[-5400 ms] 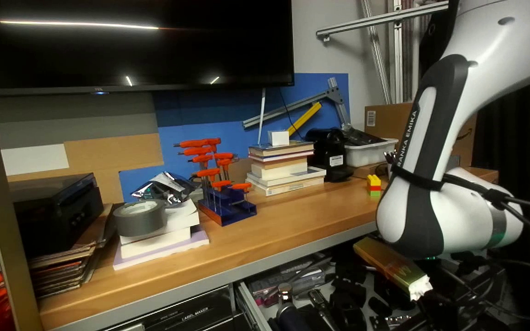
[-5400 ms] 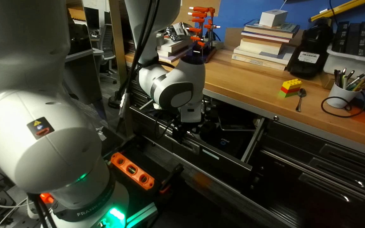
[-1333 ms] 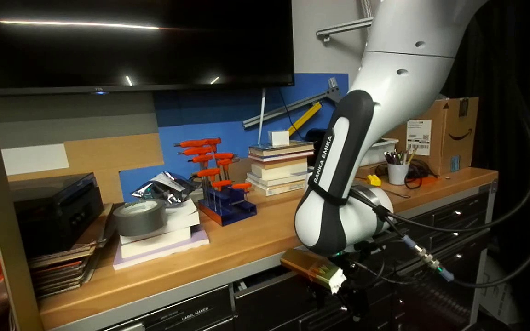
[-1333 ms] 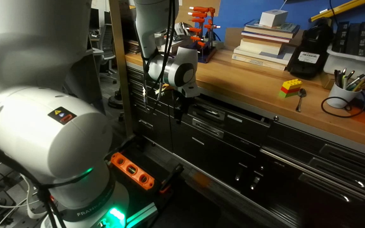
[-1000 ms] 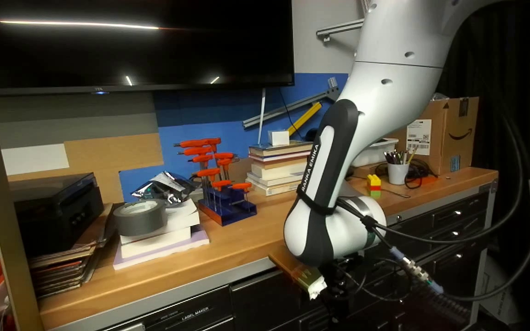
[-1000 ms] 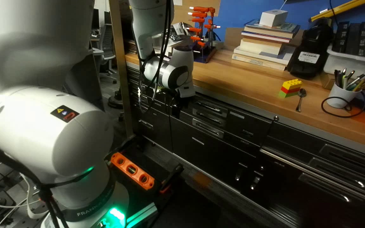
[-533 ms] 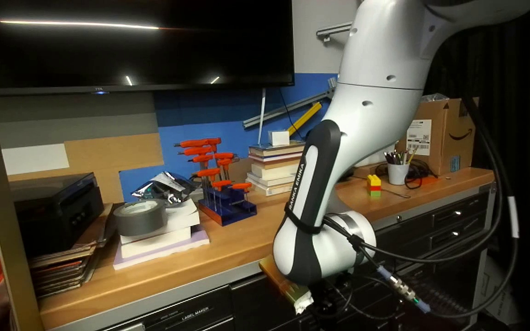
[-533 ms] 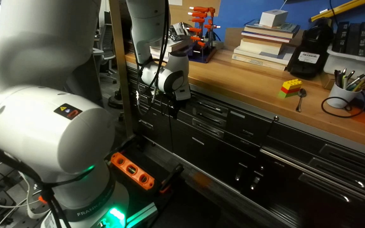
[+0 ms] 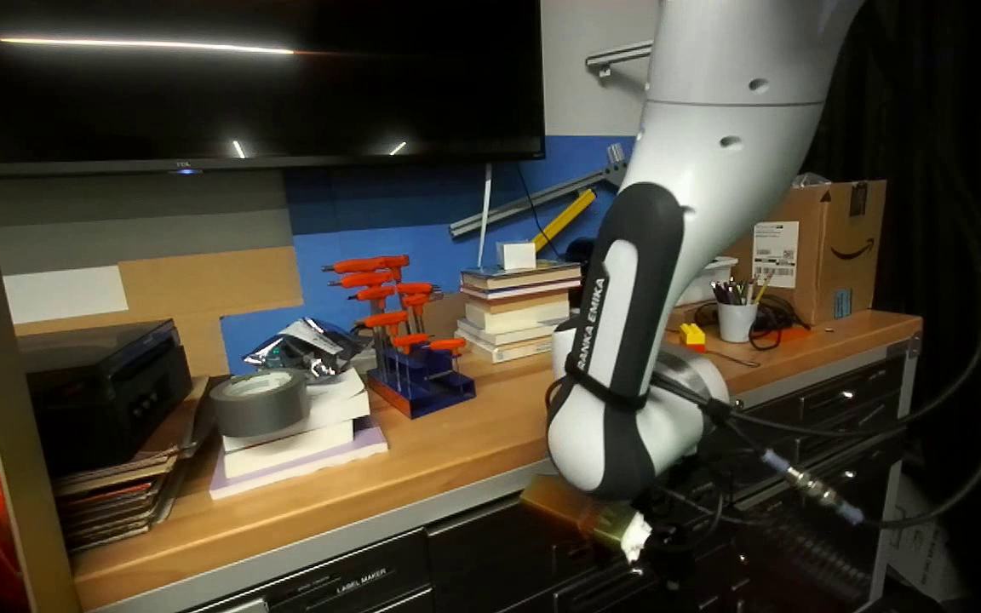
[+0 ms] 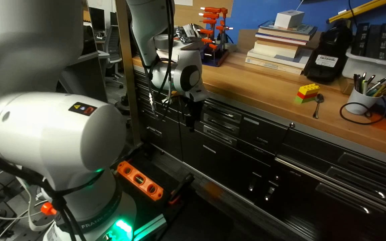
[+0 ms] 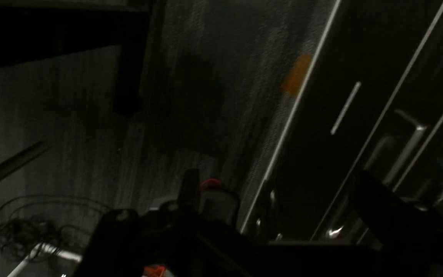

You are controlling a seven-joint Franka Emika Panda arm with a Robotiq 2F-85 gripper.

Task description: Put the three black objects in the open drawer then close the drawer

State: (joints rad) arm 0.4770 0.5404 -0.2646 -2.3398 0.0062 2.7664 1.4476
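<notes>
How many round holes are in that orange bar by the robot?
3. In an exterior view, the bar has a left hole, a middle hole and a right hole; none looks hidden.

Higher than the gripper (image 11: 277, 177), a wooden workbench (image 9: 490, 434) is running along a wall (image 9: 584, 94) where a dark television (image 9: 243, 98) is hanging and reflecting a strip of light (image 9: 146, 45), while dim floor (image 11: 206, 96) is lying below the gripper.

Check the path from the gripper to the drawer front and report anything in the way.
Nothing visible stands between the open gripper and the drawer; how deep the gap runs is hard to judge. The drawer looks shut, so its front closes off the inside, and the three black objects cannot be made out.
</notes>
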